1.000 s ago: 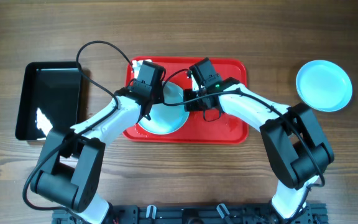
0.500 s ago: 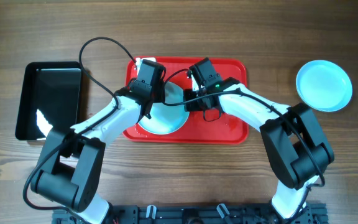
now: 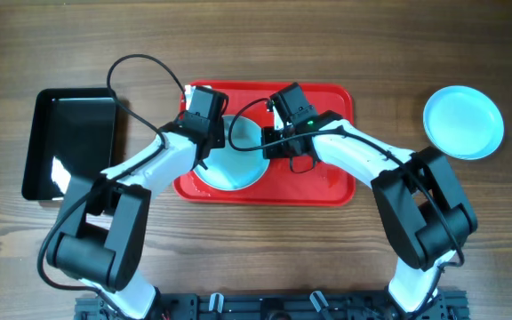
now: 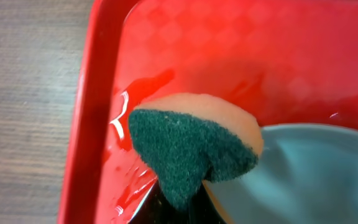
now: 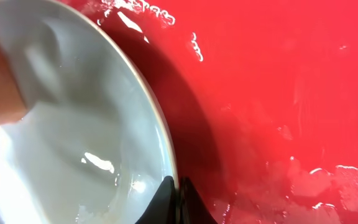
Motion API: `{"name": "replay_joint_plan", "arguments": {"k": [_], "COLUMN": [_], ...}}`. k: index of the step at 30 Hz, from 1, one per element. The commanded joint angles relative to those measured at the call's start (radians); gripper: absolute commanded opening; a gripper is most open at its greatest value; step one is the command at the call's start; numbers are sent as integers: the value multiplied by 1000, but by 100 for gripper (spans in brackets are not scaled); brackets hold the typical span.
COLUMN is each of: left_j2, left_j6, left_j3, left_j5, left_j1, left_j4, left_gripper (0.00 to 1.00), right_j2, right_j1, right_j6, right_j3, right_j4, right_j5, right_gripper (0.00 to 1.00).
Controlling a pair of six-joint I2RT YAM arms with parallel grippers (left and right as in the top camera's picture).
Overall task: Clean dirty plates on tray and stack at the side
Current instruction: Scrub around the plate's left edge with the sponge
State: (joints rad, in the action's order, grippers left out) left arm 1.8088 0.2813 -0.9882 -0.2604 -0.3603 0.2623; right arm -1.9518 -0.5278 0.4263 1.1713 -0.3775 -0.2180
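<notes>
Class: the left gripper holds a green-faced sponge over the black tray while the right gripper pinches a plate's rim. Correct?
No. The left wrist view shows the sponge over the red tray, not the black tray. The left gripper does hold it, and the right gripper pinches the plate by its rim.

left arm, right arm crowding plate on red tray; tray's right half under right arm

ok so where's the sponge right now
In the left wrist view the sponge is pinched in the left gripper, green side up. It sits over the wet red tray, between the tray's left rim and the edge of the plate.
</notes>
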Motion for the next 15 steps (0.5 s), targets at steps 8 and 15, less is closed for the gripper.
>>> {"name": "replay_joint_plan", "arguments": {"k": [8,15], "left_j2": [18,18], "left_j6": [29,71], "left_j3": [13,13], "left_j5": [-111,62], "left_j1": [48,48], "left_j4": [183,313], "left_gripper": [4,4], "right_j2": [-29,-29], "right_j1": [10,10], "right_j6": [4,4], "right_j3": [-2,-2], "right_j4": [-19,-19], "right_j5": [45,45], "right_gripper": [4,5]}}
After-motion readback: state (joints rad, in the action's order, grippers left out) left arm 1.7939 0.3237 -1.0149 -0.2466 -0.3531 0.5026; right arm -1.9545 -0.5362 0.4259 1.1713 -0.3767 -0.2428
